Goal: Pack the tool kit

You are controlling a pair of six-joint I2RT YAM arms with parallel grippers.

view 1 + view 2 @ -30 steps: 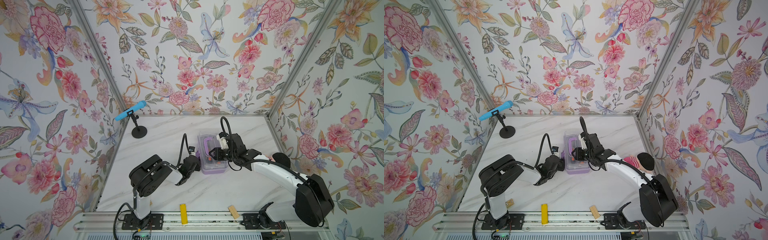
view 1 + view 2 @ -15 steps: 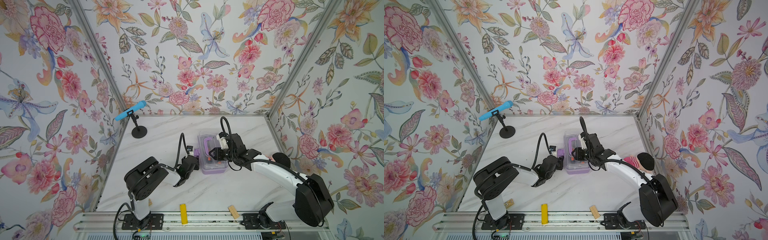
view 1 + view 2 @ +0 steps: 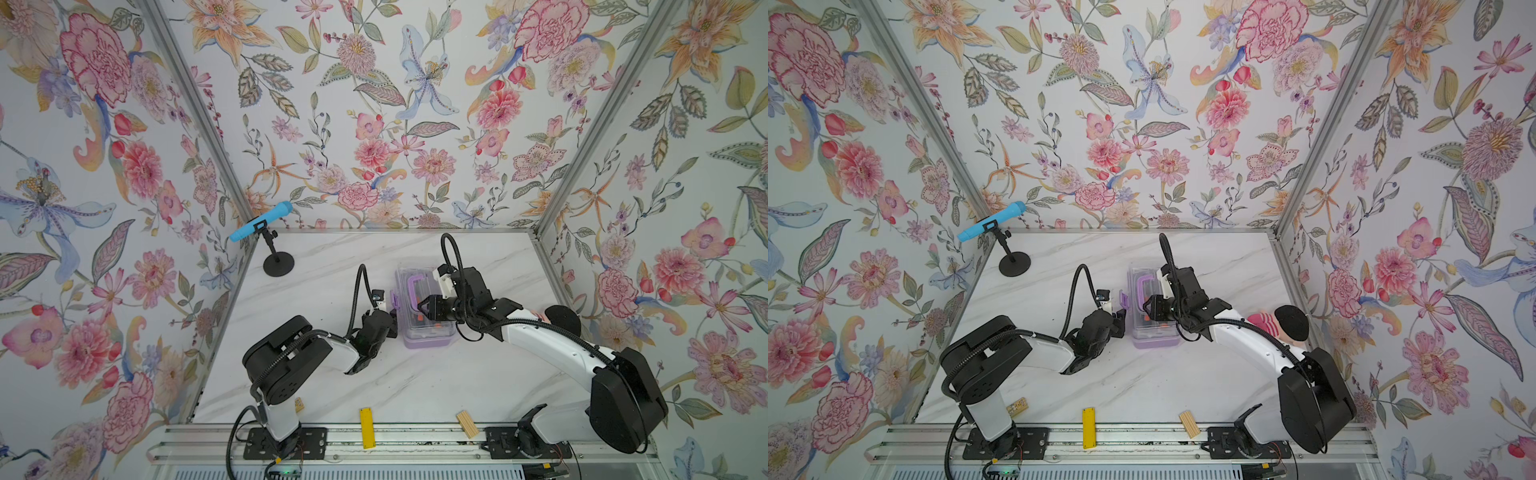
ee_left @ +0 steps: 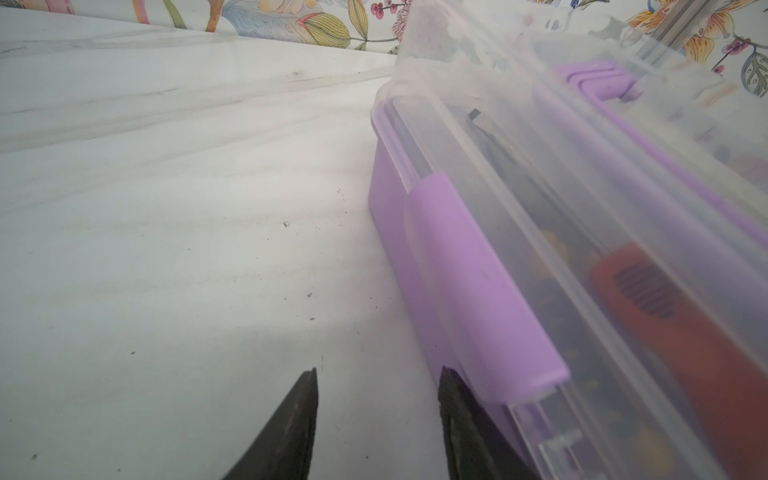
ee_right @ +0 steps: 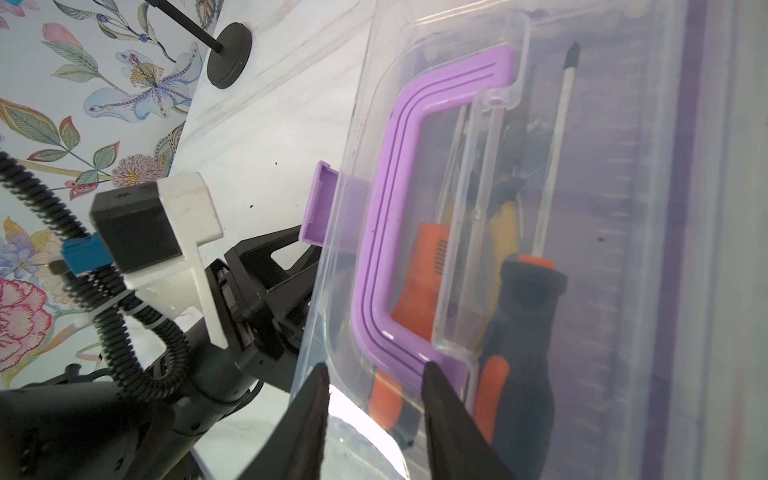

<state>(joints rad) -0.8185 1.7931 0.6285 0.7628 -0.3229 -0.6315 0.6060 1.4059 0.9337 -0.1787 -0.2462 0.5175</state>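
The tool kit case [image 3: 424, 332], with a lilac base and a clear lid down over it, lies mid-table in both top views [image 3: 1154, 336]. Through the lid I see the purple handle [image 5: 386, 232], an orange screwdriver [image 5: 424, 282], a black-handled one [image 5: 528, 324] and yellow pliers handles. The purple latch [image 5: 318, 203] sticks out from the case's left side. My left gripper [image 4: 379, 370] is open beside that side, one finger against the base under the latch [image 4: 478, 291]. My right gripper [image 5: 376, 365] hovers open over the lid next to the handle.
A blue microphone [image 3: 262, 222] on a black stand [image 3: 278, 266] sits at the back left. A flat yellow bar [image 3: 366, 427] and a small wooden block [image 3: 467, 424] lie at the front edge. A pink-striped and black object [image 3: 561, 320] rests by the right wall.
The left arm's body has drawn slightly back and left while its gripper stays by the case's left side. The right arm and the case have not moved.
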